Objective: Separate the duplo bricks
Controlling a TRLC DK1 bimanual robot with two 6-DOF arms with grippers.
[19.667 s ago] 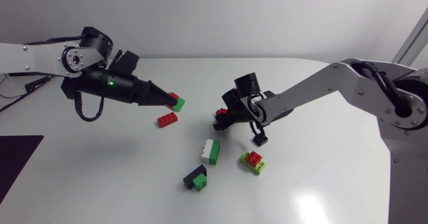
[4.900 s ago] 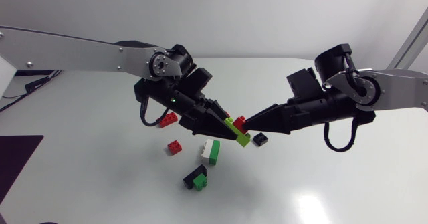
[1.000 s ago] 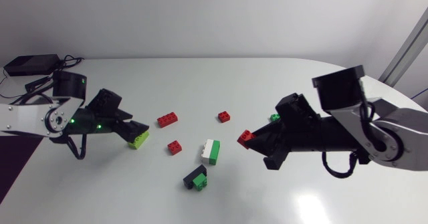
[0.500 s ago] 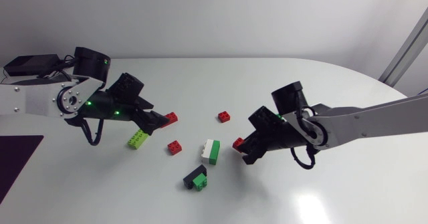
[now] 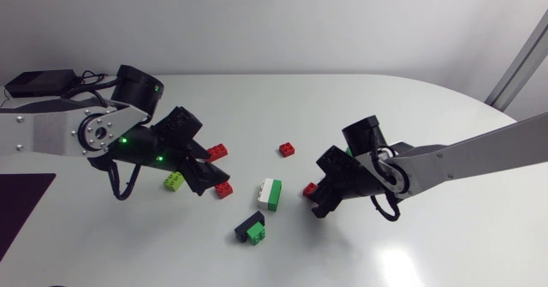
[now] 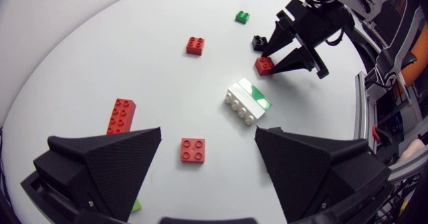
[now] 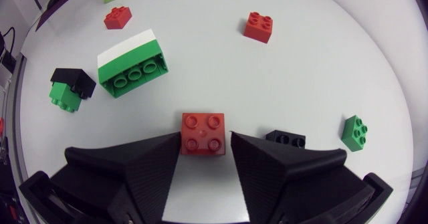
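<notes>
**Bricks on the bench.** The smooth white bench (image 5: 282, 98) carries glossy moulded bricks with round studs. The right pincer (image 7: 204, 137), two matte black wedges, stands narrow and grips a red square brick (image 7: 202, 132) near the bench's middle, one finger against each side. Whether this brick rests on the surface cannot be told. Near it lie the white-green stack (image 7: 132, 63), its two halves side by side, and the black-green stack (image 7: 67, 87), a green piece set askew on a black one. A third red square (image 7: 258, 26) lies ahead of the right pincer. A black square (image 7: 286, 139) and a green square (image 7: 354, 132) lie to one side of it, and the head view hides both behind the right arm. The left pincer (image 6: 208, 130) is spread wide and holds nothing. A second red square (image 6: 192, 150) lies between its fingers, touching neither. A long red brick (image 6: 120, 116) lies just beside one finger. The lime brick (image 5: 175, 181) is plain from above, but the left wrist view shows only a sliver, cut off by a finger.
</notes>
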